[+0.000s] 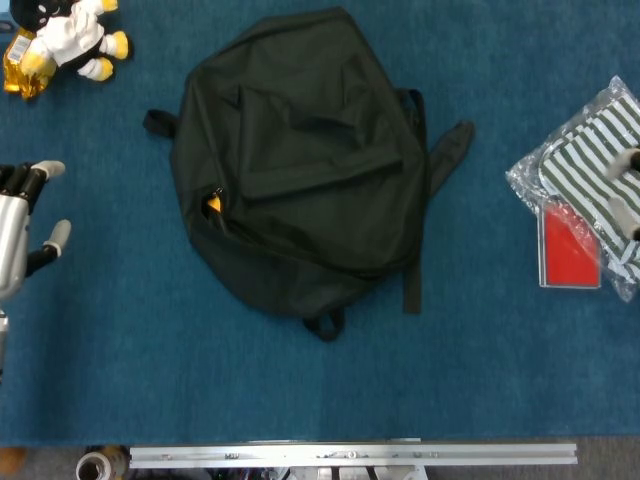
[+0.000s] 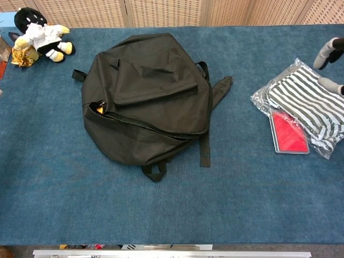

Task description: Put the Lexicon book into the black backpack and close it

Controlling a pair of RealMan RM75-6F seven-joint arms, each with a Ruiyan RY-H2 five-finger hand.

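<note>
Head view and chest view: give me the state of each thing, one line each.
Black fabric backpack: lying flat, zip nearly shut, small gap at its left side showing something yellow.
Left hand: holds nothing, fingers apart.
Right hand: at frame edge, only fingertips visible.
Striped cloth in clear plastic bag: flat, lying partly over the red flat item.
Plush toy: lying on the blue table cover.
</note>
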